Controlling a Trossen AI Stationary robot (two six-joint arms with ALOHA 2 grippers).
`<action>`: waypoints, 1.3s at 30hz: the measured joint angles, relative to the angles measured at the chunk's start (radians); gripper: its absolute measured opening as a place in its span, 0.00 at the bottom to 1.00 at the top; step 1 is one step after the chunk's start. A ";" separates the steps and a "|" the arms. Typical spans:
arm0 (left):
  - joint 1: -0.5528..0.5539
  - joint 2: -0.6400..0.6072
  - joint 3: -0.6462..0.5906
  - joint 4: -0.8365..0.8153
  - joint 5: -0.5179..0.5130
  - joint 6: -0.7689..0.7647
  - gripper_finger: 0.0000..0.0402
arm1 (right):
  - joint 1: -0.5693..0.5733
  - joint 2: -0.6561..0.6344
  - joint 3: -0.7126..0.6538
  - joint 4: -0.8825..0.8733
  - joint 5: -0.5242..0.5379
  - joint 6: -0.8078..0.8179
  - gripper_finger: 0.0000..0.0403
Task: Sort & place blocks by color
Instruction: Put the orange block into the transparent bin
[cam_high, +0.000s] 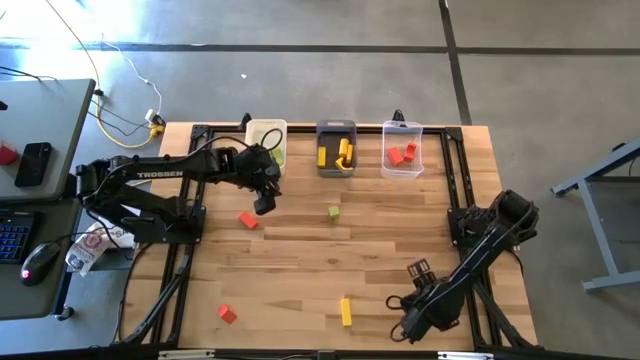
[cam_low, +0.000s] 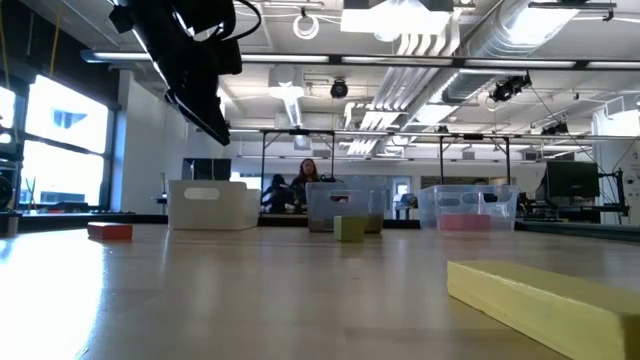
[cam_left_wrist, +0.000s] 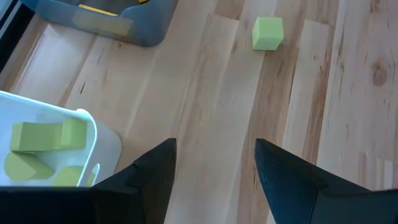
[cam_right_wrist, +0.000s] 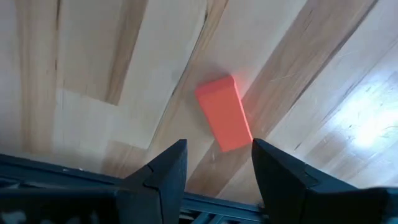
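My left gripper (cam_left_wrist: 214, 146) is open and empty. It hangs above the table (cam_high: 263, 205) just near-side of the white bin (cam_high: 266, 140), which holds light green blocks (cam_left_wrist: 46, 138). A green cube (cam_left_wrist: 268, 32) rests on the wood beyond it (cam_high: 333, 212). My right gripper (cam_right_wrist: 219, 143) is open, low at the near right of the table (cam_high: 400, 312). A red bar (cam_right_wrist: 224, 112) lies flat just past its fingertips, untouched; the high view does not show this bar. A red block (cam_high: 248, 220), another red block (cam_high: 228, 314) and a yellow bar (cam_high: 346, 311) lie loose on the table.
The dark grey bin (cam_high: 336, 147) holds yellow blocks and the clear bin (cam_high: 402, 150) holds red ones; both stand beside the white bin along the far edge. The table's near edge frame (cam_right_wrist: 186, 208) runs close under my right gripper. Bare wood lies mid-table (cam_high: 400, 240).
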 joint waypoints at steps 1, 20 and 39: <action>0.000 0.000 0.000 0.000 0.000 0.000 0.50 | 0.000 0.000 0.000 -0.002 0.000 -0.003 0.42; 0.000 0.000 0.000 0.001 0.000 -0.037 0.50 | -0.014 0.002 -0.144 0.113 -0.003 -0.075 0.46; 0.000 0.000 0.000 0.001 0.000 -0.036 0.50 | -0.016 0.001 -0.249 0.289 -0.023 0.016 0.27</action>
